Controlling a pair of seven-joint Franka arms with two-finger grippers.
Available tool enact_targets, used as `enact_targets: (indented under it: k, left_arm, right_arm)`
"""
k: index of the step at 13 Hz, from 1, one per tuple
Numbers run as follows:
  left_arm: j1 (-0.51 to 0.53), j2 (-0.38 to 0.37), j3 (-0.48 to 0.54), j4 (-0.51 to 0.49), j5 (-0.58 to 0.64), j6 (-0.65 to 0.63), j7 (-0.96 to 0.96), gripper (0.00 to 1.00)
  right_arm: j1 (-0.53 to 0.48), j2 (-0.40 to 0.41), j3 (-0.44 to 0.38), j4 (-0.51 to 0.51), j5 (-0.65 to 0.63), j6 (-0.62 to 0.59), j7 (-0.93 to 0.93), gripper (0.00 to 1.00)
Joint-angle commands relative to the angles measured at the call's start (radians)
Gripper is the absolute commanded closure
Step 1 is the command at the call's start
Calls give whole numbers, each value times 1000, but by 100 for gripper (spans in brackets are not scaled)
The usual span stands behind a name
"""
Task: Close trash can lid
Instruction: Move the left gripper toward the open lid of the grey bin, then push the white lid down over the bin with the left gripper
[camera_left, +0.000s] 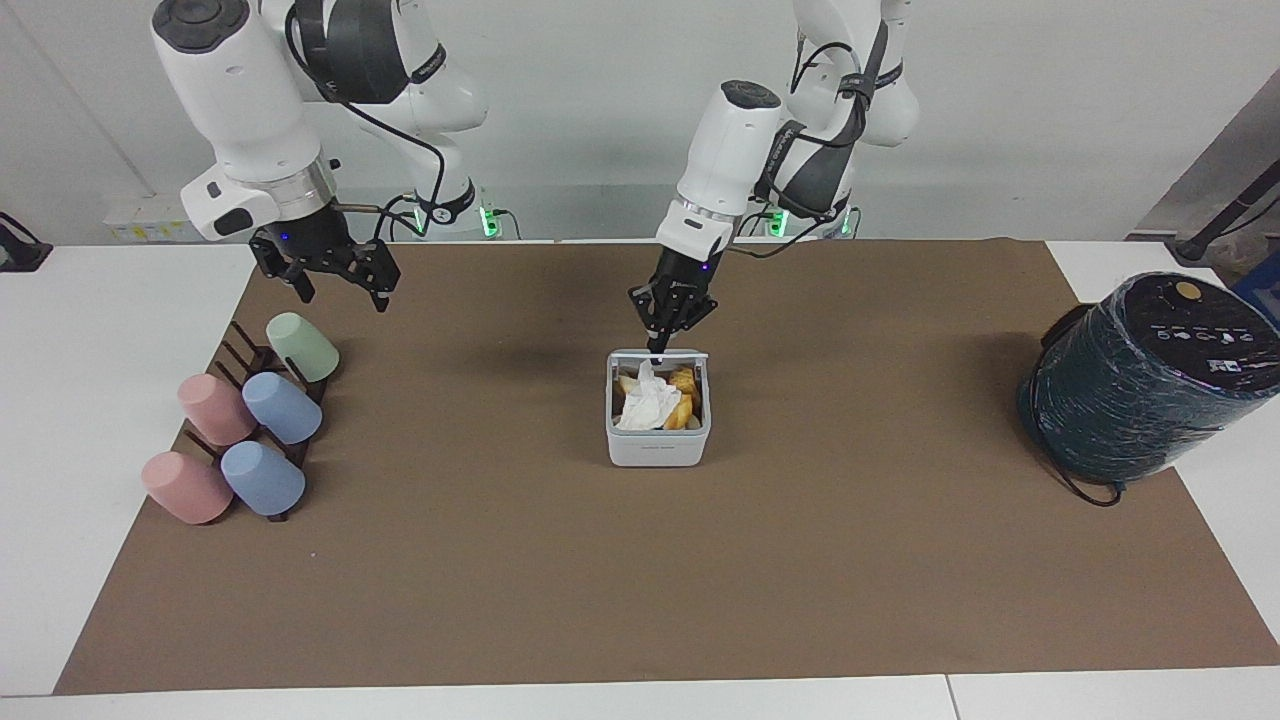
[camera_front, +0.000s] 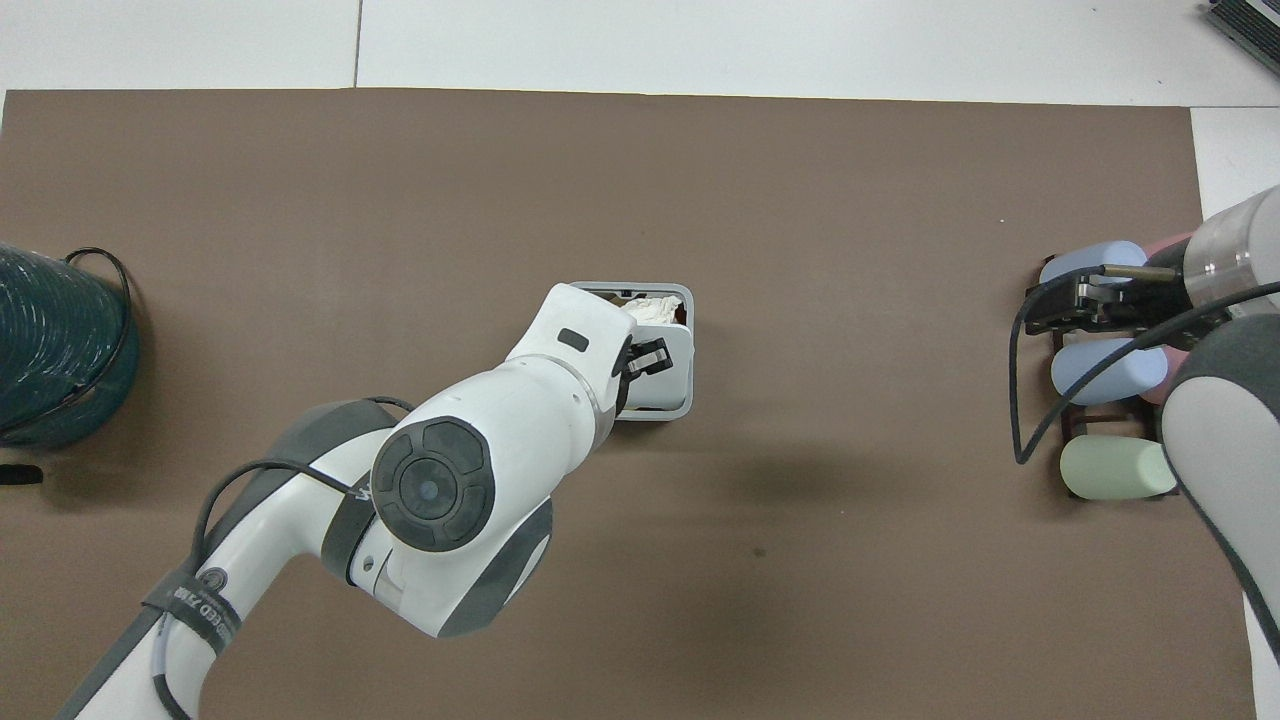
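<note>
The small white trash can (camera_left: 658, 449) stands mid-mat, holding a crumpled tissue (camera_left: 645, 405) and orange-brown scraps. Its lid (camera_left: 662, 354) is tipped partway down over the opening and shows nearly edge-on. In the overhead view the lid (camera_front: 673, 374) covers the part of the can (camera_front: 689, 302) nearer the robots, and tissue still shows past it. My left gripper (camera_left: 657, 345), shut, presses its tips on the lid's top edge; it also shows in the overhead view (camera_front: 650, 356). My right gripper (camera_left: 338, 288) waits open over the cup rack.
A rack of pastel cups (camera_left: 250, 420) lies at the right arm's end of the brown mat (camera_left: 640, 600). A large dark wrapped cylinder (camera_left: 1140, 380) with a cable stands at the left arm's end.
</note>
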Motion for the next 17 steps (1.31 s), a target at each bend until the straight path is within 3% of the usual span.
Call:
enact_targets:
  k: [1, 7, 12, 17]
  left_arm:
    - [26, 39, -3, 28, -15, 56, 1, 92]
    - [44, 162, -3, 66, -13, 146, 10, 92]
    - [61, 176, -2, 66, -13, 153, 17, 92]
    - [50, 237, -2, 65, -13, 172, 53, 92]
  right_arm:
    - [-5, -12, -2, -12, 21, -2, -18, 0]
    - [-5, -12, -2, -12, 21, -2, -18, 0]
    - [-5, -12, -2, -12, 21, -2, -18, 0]
    - [-6, -12, -2, -12, 21, -2, -18, 0]
